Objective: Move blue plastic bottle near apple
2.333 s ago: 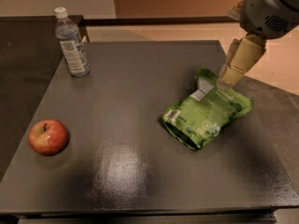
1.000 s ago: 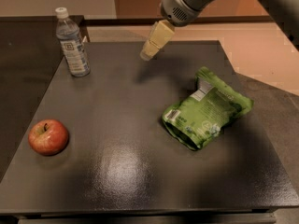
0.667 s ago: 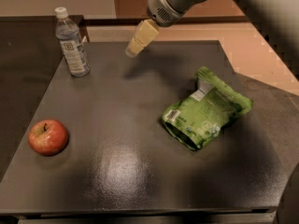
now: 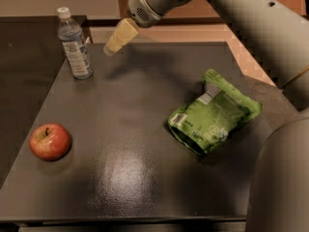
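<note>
claw (image 4: pixel 111 48) over table (image 4: pixel 135 105), open or shut: cannot tell | bottle (image 4: pixel 75 45) just left of claw, standing, untouched | apple (image 4: pixel 50 141) far front-left

Upright blue plastic bottle (image 4: pixel 75 45) (white cap) near end effector (image 4: pixel 112 49) at back; red apple (image 4: pixel 49 141) front-left, apart.

1 blue plastic bottle (image 4: pixel 75 45), 1 apple (image 4: pixel 49 141), 1 green snack bag (image 4: pixel 212 112), so 3 items total on 1 dark tabletop (image 4: pixel 135 178), 1 gripper (image 4: pixel 110 49), hanging over tabletop's far edge near the bottle w/o touching it, 1 robot arm (image 4: pixel 241 13) behind it
</note>
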Motion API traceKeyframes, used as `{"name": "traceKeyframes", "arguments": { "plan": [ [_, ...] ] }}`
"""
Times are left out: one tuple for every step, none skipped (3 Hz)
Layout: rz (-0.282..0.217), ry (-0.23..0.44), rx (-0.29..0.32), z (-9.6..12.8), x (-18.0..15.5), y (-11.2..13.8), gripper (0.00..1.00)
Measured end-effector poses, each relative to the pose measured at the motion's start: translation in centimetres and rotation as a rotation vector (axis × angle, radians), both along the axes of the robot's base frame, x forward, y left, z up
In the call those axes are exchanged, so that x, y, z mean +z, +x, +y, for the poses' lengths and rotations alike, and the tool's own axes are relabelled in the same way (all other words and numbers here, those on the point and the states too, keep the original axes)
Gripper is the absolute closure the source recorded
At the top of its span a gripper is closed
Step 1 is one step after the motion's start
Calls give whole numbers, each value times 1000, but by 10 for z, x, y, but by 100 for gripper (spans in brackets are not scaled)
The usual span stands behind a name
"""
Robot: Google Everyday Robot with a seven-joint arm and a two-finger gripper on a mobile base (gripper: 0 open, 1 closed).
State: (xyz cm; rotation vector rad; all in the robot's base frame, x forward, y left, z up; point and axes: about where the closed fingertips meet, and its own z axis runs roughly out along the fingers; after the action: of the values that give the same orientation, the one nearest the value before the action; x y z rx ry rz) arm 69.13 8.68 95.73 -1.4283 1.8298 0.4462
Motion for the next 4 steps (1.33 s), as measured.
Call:
{"name": "traceKeyframes", "arguments": {
  "plan": [
    [19, 24, 50, 34, -3, 1, 0],
    [31, 33, 102, 65, -8, 3, 0],
    [41, 34, 126, 87, -15, 8, 0],
    [52, 42, 121, 102, -24, 17, 0]
  ]
}}
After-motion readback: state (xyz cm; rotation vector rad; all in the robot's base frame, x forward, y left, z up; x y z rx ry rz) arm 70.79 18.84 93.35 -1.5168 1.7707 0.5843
